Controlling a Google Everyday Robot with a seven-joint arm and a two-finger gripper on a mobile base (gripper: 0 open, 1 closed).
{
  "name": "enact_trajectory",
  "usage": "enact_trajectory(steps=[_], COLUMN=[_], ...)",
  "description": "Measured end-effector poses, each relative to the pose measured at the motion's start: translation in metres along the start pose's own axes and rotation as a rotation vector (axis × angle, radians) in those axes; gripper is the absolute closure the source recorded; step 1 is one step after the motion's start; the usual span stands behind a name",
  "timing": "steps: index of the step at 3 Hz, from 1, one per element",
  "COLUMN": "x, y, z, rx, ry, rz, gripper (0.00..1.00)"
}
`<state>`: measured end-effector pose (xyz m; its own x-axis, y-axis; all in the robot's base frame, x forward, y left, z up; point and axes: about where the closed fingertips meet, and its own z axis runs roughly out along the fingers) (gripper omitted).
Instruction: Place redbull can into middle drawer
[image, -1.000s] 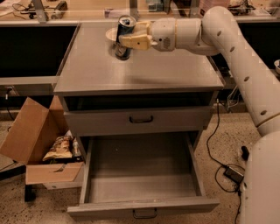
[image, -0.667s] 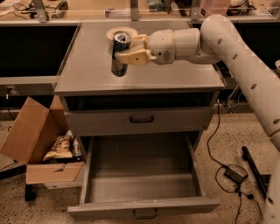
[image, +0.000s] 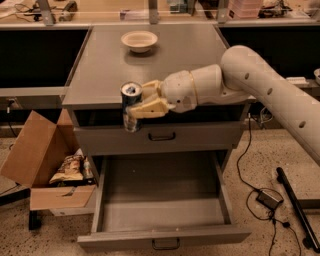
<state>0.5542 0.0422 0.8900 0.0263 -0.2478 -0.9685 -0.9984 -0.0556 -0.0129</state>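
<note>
At the cabinet's front edge — carry step, can above the open drawer

The gripper pinches the redbull can upright by its side, in the air just past the lip of the cabinet top and in front of the closed upper drawer front. The middle drawer stands pulled out below. The next move likely calls for a steady descent — left wall cleared, can kept upright, released near the tray floor.

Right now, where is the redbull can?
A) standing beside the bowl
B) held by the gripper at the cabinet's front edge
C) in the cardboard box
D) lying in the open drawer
B: the gripper is shut on the upright redbull can, above the open middle drawer.
</note>
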Motion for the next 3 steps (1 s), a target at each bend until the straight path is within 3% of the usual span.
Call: enact_trajectory(steps=[1,2,3], x=[0.047,0.054,0.114], y=[0.038,0.04,0.054], z=[0.024,0.027,0.042], rx=[-0.066,-0.069,-0.071], ry=[0.05,0.047,0.027], rz=[0.087,0.094,0.152], gripper=[1.0,1.0,1.0])
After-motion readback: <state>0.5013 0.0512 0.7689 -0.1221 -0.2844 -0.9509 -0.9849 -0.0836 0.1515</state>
